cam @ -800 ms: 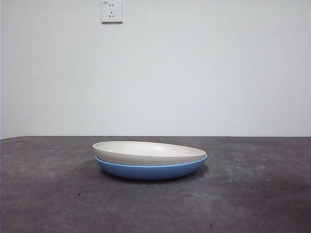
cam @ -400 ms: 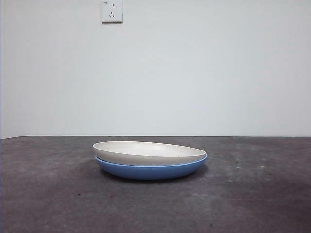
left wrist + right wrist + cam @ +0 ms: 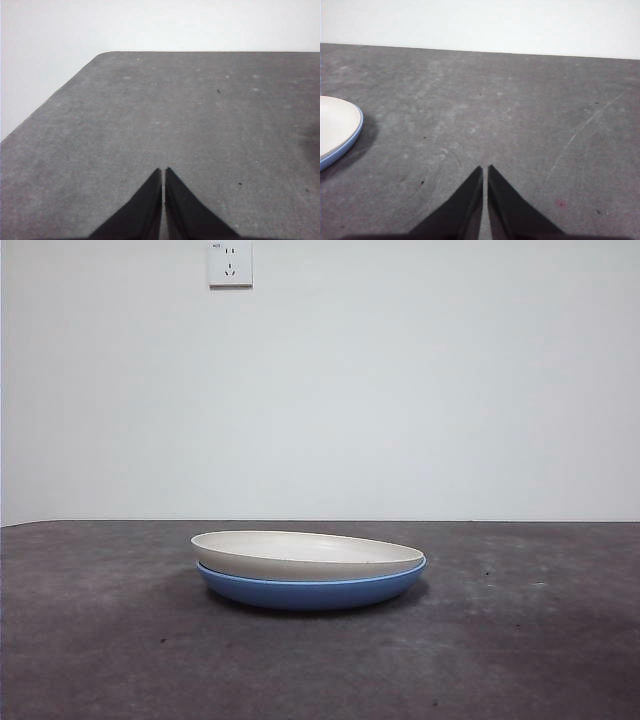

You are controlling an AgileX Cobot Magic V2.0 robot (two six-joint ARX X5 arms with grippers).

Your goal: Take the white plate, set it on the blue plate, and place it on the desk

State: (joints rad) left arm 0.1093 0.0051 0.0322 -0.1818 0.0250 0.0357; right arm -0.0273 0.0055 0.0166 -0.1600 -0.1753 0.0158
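White plate (image 3: 300, 552) sits nested in the blue plate (image 3: 310, 592) mid-table, cut off at the right wrist view's edge. Both the left end effector (image 3: 163, 172) and the right end effector (image 3: 485, 170) hover pressed together over bare table (image 3: 100, 640). Nothing has shifted since earlier. Cream matte over glossy blue.

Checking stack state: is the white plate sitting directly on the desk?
No, the white plate rests in the blue plate, which sits on the desk.
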